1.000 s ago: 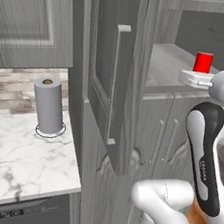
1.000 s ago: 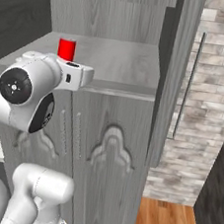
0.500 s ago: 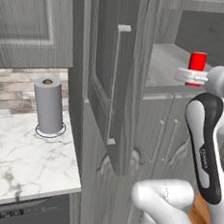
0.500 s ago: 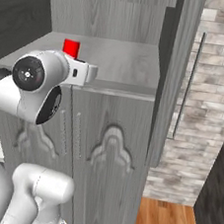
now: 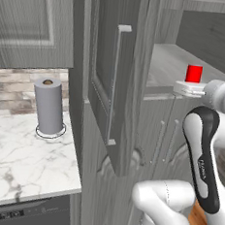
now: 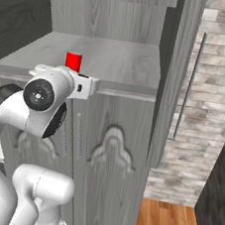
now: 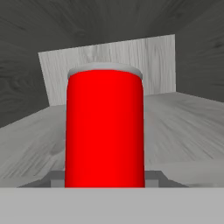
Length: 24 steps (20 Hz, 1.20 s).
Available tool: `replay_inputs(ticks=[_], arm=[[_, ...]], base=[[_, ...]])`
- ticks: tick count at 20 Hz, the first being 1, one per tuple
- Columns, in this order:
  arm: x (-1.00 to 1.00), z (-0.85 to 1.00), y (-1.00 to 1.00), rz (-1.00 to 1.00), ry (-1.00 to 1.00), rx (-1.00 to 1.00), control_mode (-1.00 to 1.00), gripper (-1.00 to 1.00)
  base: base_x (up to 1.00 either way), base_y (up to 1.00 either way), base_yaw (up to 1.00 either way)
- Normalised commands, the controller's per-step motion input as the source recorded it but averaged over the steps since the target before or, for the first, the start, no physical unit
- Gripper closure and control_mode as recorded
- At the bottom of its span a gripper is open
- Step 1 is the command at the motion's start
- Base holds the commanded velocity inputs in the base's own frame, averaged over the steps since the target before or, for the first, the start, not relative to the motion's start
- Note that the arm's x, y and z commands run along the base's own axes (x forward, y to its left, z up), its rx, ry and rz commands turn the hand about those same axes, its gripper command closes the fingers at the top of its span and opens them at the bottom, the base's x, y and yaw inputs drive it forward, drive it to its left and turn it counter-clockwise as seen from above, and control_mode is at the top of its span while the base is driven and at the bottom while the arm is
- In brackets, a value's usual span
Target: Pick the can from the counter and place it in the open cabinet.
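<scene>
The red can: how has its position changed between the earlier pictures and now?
The small red cylindrical can, shut in the end effector, has shifted slightly left in the left base view and come down lower toward the flat grey cabinet shelf. The grip stayed closed. The grey paper towel roll and open cabinet door did not move.
</scene>
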Motion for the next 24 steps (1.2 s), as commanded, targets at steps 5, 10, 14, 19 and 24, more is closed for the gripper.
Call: replay_inputs(ticks=[5,10,14,19,24], arm=[[0.14,-0.18,0.0,0.0,-0.14,0.0,-1.0,1.0],[0.09,0.0,0.0,0.0,-0.01,0.0,-1.0,1.0],[0.06,0.1,0.0,0.0,0.0,0.0,-1.0,1.0],[0.1,0.17,0.0,0.0,0.0,0.0,-1.0,1.0],[0.08,0.19,0.0,0.0,0.0,0.0,-1.0,1.0]], base=[[0.0,0.0,0.0],[0.0,0.0,0.0],[0.0,0.0,0.0],[0.0,0.0,0.0],[0.0,0.0,0.0]])
